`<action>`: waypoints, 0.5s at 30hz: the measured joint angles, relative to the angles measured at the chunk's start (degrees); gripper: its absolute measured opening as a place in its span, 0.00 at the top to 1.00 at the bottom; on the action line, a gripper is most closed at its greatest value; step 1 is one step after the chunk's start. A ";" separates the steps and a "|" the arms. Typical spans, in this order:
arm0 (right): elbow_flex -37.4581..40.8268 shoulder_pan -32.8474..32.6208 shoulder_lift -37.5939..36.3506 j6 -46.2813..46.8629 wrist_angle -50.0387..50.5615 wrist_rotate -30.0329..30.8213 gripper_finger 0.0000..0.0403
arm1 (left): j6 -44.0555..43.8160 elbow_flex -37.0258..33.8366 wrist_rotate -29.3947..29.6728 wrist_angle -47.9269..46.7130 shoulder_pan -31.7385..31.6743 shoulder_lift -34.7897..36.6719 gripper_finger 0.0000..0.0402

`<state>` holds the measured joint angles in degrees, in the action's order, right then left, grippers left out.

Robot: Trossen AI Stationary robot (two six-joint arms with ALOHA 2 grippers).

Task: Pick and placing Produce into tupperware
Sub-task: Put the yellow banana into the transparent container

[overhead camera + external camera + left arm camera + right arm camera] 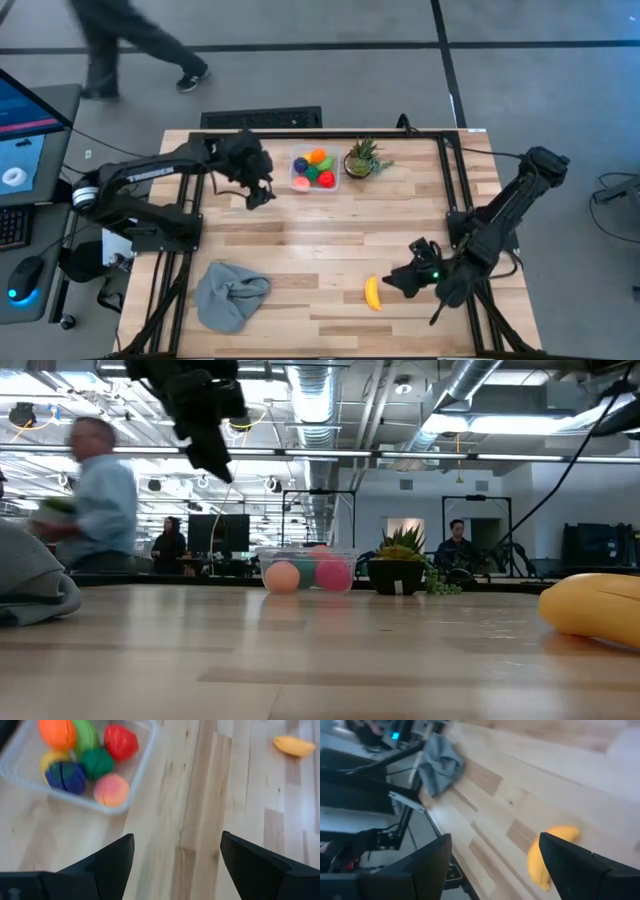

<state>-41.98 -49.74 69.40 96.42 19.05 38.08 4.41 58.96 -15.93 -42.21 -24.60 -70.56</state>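
Observation:
The clear tupperware [297, 183] stands near the table's far edge and holds several pieces of coloured toy produce [95, 762]. A yellow banana [373, 292] lies on its side on the wood near the front edge. My left gripper [260, 194] hangs open above the table, just left of the tupperware, with nothing between its fingers [112, 857]. My right gripper [394, 283] is open and raised at the front right. The banana [547, 857] lies just beyond one of its fingers, not between them.
A small potted plant [362, 160] stands right of the tupperware. A crumpled grey cloth [232, 293] lies at the front left. Bare wood spans the table's middle. A person [130, 45] walks beyond the far edge. A monitor [25, 130] stands off the left side.

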 joint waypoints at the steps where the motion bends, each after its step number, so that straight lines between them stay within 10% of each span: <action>1: -0.80 0.00 1.32 1.83 0.58 -0.99 0.20 | -0.89 -1.31 0.47 0.08 0.50 1.22 0.29; 15: -17.68 0.00 22.36 21.59 18.49 -8.27 0.21 | -8.73 -12.59 5.29 3.98 4.24 16.41 0.29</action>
<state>-59.66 -49.74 91.76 118.01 37.54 29.82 -4.32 46.36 -10.64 -38.23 -20.36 -54.16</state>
